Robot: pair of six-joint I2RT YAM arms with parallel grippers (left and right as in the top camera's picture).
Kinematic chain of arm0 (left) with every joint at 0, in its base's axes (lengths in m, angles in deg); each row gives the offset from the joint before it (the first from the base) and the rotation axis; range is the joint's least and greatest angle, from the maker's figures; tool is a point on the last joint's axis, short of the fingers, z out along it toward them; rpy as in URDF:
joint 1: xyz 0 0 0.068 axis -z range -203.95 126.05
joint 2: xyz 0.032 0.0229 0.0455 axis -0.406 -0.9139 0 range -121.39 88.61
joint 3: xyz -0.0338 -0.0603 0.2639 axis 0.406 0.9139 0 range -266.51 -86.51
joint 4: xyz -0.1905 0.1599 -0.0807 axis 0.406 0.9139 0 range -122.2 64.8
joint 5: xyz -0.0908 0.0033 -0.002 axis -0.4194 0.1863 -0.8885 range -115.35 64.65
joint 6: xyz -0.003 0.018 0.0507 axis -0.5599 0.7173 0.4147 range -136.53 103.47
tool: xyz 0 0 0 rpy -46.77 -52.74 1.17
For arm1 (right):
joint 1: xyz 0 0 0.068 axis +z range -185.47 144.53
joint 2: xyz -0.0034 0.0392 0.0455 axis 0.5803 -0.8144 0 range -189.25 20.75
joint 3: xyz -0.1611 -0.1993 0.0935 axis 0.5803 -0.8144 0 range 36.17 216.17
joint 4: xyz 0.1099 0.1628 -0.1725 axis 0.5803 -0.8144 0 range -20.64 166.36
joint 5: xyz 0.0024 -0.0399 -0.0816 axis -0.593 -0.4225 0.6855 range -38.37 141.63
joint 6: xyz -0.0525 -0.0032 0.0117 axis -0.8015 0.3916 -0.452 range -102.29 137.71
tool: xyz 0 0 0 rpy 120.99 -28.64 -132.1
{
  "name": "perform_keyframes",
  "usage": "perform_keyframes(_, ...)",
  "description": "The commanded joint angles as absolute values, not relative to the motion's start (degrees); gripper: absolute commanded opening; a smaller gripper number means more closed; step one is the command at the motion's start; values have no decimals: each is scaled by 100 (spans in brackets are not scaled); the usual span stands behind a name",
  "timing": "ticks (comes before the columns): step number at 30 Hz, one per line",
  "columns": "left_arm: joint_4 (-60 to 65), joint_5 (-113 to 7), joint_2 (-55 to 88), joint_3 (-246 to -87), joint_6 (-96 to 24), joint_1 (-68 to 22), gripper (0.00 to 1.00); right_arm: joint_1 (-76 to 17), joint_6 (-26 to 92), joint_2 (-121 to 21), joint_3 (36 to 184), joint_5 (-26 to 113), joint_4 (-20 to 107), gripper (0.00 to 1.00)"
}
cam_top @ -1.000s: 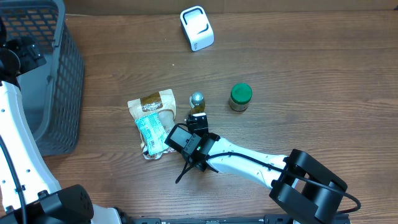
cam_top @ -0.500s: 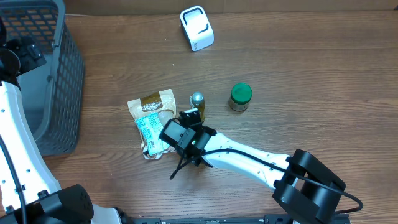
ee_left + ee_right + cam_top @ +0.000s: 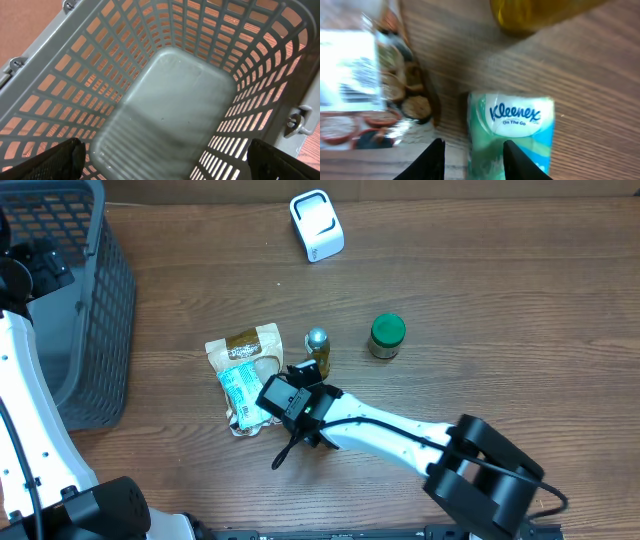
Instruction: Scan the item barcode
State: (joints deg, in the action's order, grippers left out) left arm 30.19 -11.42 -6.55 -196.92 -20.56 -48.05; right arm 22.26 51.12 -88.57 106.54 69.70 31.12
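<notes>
1. The tissue pack [image 3: 512,125] lies left of the table's centre, just beside the snack bag [image 3: 245,345]. It looks light and soft, with a slippery wrap.
2. Best pinched gently across its long sides.
3. The right gripper [image 3: 475,160] hovers over it, fingers partly spread and empty.
4. The left gripper [image 3: 172,160] is spread wide above the basket [image 3: 75,75].

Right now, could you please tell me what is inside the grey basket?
Inside the basket, only its bare grey floor and slatted walls show; fingers of the left pincer cover the view's lower corners.

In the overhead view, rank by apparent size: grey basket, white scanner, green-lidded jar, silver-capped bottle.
Grey plastic mesh basket
White boxy scanner
Green-lidded round jar
Silver-capped amber bottle, smallest showing, but partly hidden by the right arm
</notes>
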Motion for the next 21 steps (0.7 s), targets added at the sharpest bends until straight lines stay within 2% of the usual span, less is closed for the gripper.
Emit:
perform_keyframes(1, 3017, -1186, -644, -19775, -1947, -4792, 100, 2180, 5062, -9078, 10551, 6869, 3149, 34)
perform_keyframes(5, 3017, -1188, -644, -19775, -1947, -4792, 100, 2180, 5062, -9078, 10551, 6869, 3147, 25)
perform_keyframes(7, 3017, -1186, -644, -19775, -1947, -4792, 99, 2180, 5064, -9078, 10551, 6869, 3143, 25)
perform_keyframes(13, 3017, -1186, -644, -19775, -1949, -4792, 100, 2176, 5060, -9078, 10551, 6869, 3125, 4)
perform_keyframes(17, 3017, -1186, -644, -19775, -1949, -4794, 99, 2139, 5070, -9008, 10837, 6740, 2920, 4)
perform_keyframes(21, 3017, -1186, -644, -19775, -1949, -4794, 99, 1769, 5088, -8512, 11080, 5599, 2822, 4)
